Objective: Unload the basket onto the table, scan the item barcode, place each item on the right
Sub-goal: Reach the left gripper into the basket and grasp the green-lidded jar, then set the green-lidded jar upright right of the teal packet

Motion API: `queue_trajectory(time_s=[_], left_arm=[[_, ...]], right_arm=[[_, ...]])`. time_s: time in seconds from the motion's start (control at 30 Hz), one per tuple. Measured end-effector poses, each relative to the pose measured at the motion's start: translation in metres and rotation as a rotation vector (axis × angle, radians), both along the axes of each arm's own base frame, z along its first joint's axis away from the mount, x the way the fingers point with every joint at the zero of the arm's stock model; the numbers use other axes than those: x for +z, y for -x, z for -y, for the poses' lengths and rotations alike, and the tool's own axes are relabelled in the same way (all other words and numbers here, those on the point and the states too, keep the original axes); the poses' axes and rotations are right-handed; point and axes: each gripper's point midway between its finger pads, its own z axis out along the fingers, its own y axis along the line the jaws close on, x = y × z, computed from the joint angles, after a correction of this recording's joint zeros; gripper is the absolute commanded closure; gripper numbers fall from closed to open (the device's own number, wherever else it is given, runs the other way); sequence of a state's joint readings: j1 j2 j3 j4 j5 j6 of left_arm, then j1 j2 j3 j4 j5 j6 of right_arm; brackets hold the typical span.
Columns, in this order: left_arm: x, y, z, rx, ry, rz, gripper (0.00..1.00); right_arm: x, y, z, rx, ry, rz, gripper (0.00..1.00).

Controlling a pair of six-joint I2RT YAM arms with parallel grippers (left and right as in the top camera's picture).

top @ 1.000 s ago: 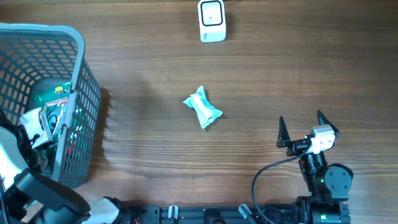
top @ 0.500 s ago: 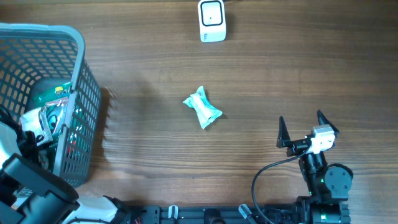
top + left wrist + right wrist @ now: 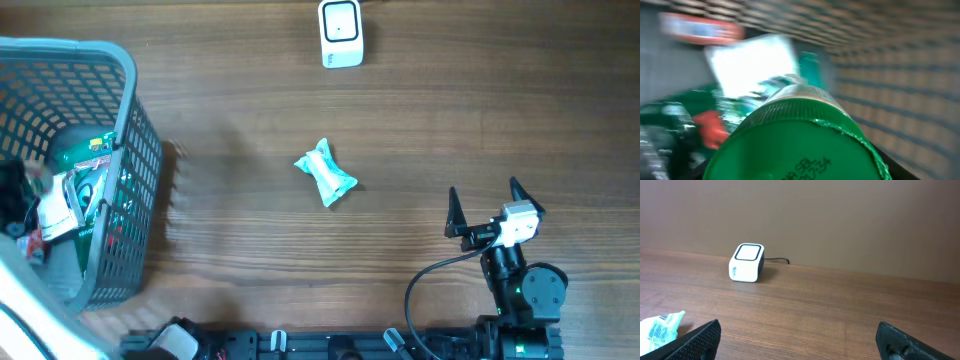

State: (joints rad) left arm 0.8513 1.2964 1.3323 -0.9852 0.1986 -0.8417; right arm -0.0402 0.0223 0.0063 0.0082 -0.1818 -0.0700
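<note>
In the left wrist view a green-lidded container [image 3: 800,145] fills the lower frame. Its lid with printed code is sharp against the blurred basket, and it sits right at my left jaws, whose fingers are hidden. From overhead, my left gripper [image 3: 14,197] is a dark blur inside the grey basket [image 3: 125,60], among packets. The white barcode scanner [image 3: 341,33] stands at the table's far edge and also shows as the scanner [image 3: 746,262] in the right wrist view. My right gripper [image 3: 484,187] rests open at the front right, holding nothing.
A teal-and-white packet [image 3: 326,174] lies mid-table, and the same packet [image 3: 660,327] shows at the lower left of the right wrist view. Inside the basket lie a white packet [image 3: 752,62], a red item and green wrappers, against the mesh wall [image 3: 890,70].
My left arm has shifted inside the basket, and its jaws have narrowed round the green-lidded container. The right arm, teal packet and scanner have not moved.
</note>
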Motion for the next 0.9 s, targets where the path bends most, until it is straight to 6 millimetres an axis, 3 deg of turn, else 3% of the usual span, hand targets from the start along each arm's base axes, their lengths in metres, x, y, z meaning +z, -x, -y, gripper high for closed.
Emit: queue_trajectory(time_s=[0.13, 0.2, 0.3, 0.43, 0.57, 0.6, 0.63, 0.67, 0.73, 0.77, 0.8, 0.83, 0.87, 0.9], left_arm=[[0.084, -0.021, 0.05, -0.207, -0.06, 0.347, 0.38], [0.122, -0.016, 0.091, -0.332, -0.062, 0.495, 0.38], [0.146, -0.016, 0.149, -0.518, -0.04, 0.59, 0.38], [0.144, -0.029, 0.234, -0.815, 0.05, 0.586, 0.38], [0.117, -0.047, 0.306, -1.033, 0.073, 0.476, 0.38], [0.105, -0.056, 0.33, -1.099, 0.08, 0.436, 0.38], [0.063, -0.077, 0.384, -1.221, 0.093, 0.311, 0.38], [0.046, -0.083, 0.399, -1.25, 0.093, 0.265, 0.38], [0.034, -0.094, 0.418, -1.274, 0.057, 0.254, 0.38], [0.027, -0.11, 0.453, -1.326, 0.021, 0.282, 0.38], [0.006, -0.116, 0.488, -1.384, 0.015, 0.261, 0.38], [-0.034, -0.113, 0.514, -1.443, 0.014, 0.174, 0.37], [-0.075, -0.106, 0.53, -1.488, 0.004, 0.077, 0.37], [-0.104, -0.101, 0.536, -1.511, -0.008, 0.008, 0.38]], right_arm=[[0.0, 0.0, 0.0, 0.0, 0.0, 0.0, 0.0], [0.0, 0.0, 0.0, 0.0, 0.0, 0.0, 0.0], [0.0, 0.0, 0.0, 0.0, 0.0, 0.0, 0.0], [0.0, 0.0, 0.0, 0.0, 0.0, 0.0, 0.0], [0.0, 0.0, 0.0, 0.0, 0.0, 0.0, 0.0], [0.0, 0.0, 0.0, 0.0, 0.0, 0.0, 0.0], [0.0, 0.0, 0.0, 0.0, 0.0, 0.0, 0.0], [0.0, 0.0, 0.0, 0.0, 0.0, 0.0, 0.0], [0.0, 0.0, 0.0, 0.0, 0.0, 0.0, 0.0], [0.0, 0.0, 0.0, 0.0, 0.0, 0.0, 0.0], [0.0, 0.0, 0.0, 0.0, 0.0, 0.0, 0.0], [0.0, 0.0, 0.0, 0.0, 0.0, 0.0, 0.0], [0.0, 0.0, 0.0, 0.0, 0.0, 0.0, 0.0], [0.0, 0.0, 0.0, 0.0, 0.0, 0.0, 0.0]])
